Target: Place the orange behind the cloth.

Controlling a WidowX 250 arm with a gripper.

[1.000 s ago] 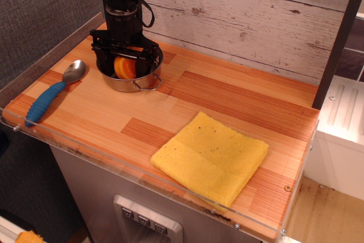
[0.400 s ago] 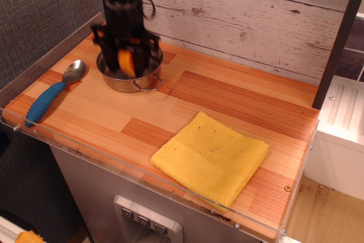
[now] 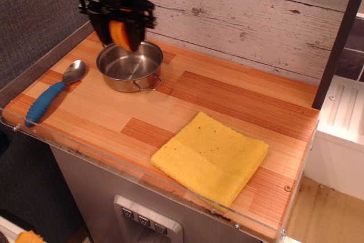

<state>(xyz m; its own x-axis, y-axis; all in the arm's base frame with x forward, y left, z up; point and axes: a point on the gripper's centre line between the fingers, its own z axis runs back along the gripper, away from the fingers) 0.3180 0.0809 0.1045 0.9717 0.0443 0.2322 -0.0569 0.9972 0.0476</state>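
One tool (image 3: 118, 32) clamped on orange (image 3: 119, 34), above pot (image 3: 129, 66), cloth (image 3: 210, 157) well apart.

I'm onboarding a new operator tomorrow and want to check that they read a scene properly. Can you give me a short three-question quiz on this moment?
1. True or false: the orange is resting inside the steel pot.
2. Which object lies left of the pot? A) the yellow cloth B) the blue-handled spoon C) a fork
3. Fill in: the tool is shut on the ____, held above the pot.

Key:
1. False: the orange is lifted clear, above the pot, which looks empty.
2. B
3. orange
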